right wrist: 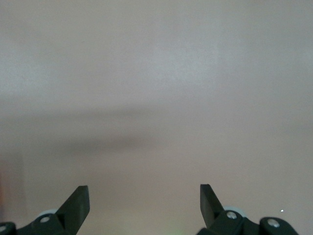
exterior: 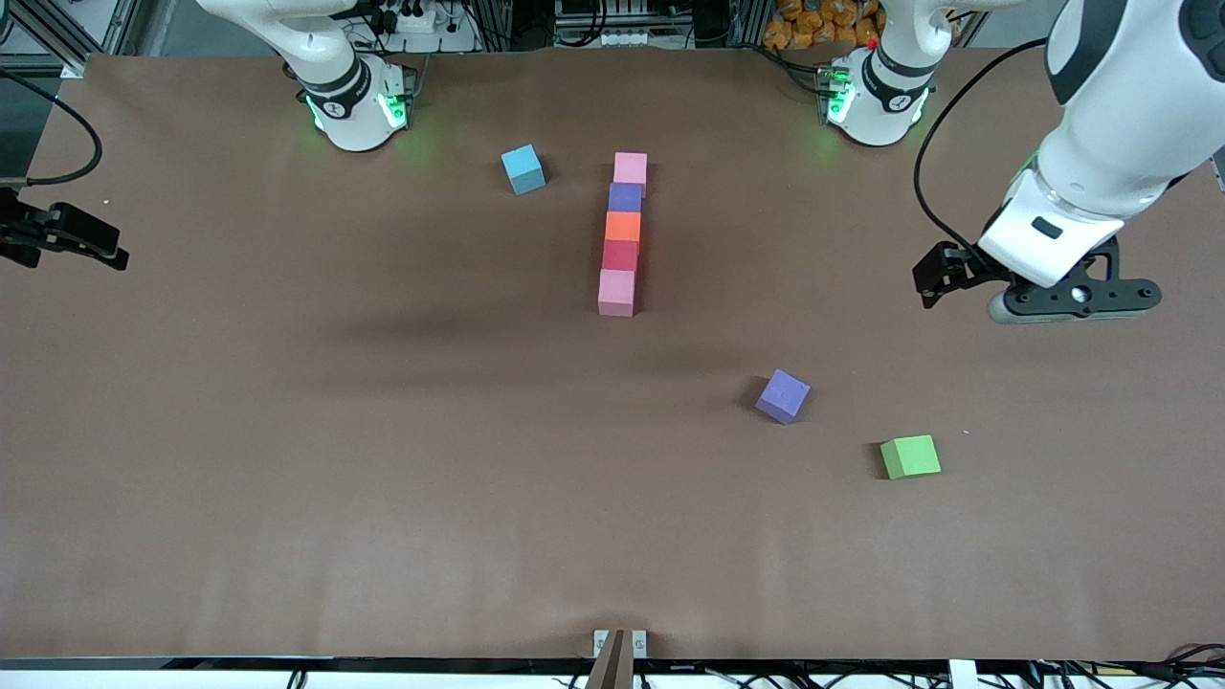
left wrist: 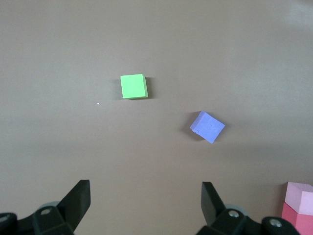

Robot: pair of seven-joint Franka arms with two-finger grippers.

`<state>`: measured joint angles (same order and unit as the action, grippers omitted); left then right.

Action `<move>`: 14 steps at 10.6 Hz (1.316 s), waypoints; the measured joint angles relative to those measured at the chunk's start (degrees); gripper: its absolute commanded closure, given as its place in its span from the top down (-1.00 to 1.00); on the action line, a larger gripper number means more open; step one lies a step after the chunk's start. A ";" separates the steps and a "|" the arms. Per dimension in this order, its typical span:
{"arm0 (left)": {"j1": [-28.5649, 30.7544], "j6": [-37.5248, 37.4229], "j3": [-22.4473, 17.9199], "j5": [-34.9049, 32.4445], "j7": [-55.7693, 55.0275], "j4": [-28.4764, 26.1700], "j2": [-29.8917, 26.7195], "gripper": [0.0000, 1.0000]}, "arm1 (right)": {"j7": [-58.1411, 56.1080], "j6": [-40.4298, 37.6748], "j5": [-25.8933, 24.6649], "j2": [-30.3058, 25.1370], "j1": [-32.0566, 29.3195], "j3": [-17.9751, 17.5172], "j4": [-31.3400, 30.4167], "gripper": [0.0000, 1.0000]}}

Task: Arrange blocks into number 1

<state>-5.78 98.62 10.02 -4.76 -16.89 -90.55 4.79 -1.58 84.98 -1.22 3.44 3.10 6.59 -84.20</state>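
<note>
Five blocks lie in one straight touching column at mid-table: a light pink block [exterior: 630, 169] nearest the robots' bases, then purple [exterior: 625, 197], orange [exterior: 623, 227], red [exterior: 620, 255] and a second light pink block [exterior: 617, 292] nearest the front camera. In the left wrist view only that pink block [left wrist: 299, 196] and the red one [left wrist: 297, 223] show at the edge. My left gripper [exterior: 936, 275] [left wrist: 145, 200] hangs open and empty over bare table at the left arm's end. My right gripper [exterior: 103, 244] [right wrist: 145, 203] is open and empty over the right arm's end.
A loose purple cube [exterior: 783, 395] [left wrist: 208, 127] lies tilted, nearer the front camera than the column, toward the left arm's end. A green cube [exterior: 910, 456] [left wrist: 133, 86] lies nearer still. A light blue cube [exterior: 523, 168] sits beside the column's top, toward the right arm's end.
</note>
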 measured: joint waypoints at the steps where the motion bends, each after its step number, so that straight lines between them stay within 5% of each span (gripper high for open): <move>1: 0.18 0.00 0.04 0.00 0.04 0.00 -0.27 1.00 | 0.00 0.00 0.00 0.00 0.00 0.00 0.00 1.00; 8: 4.76 -2.14 -1.60 2.60 9.34 -0.08 -2.11 1.00 | -0.05 -0.02 0.00 0.00 0.02 -0.04 0.00 1.00; 14: 2.00 -2.53 -6.33 2.61 9.79 -0.13 -2.93 1.00 | -0.08 -0.02 0.00 0.00 0.03 -0.15 0.00 1.00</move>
<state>-3.78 96.10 3.69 -2.15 -7.10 -90.68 1.85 -1.66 84.95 -1.22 3.44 3.14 6.44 -84.20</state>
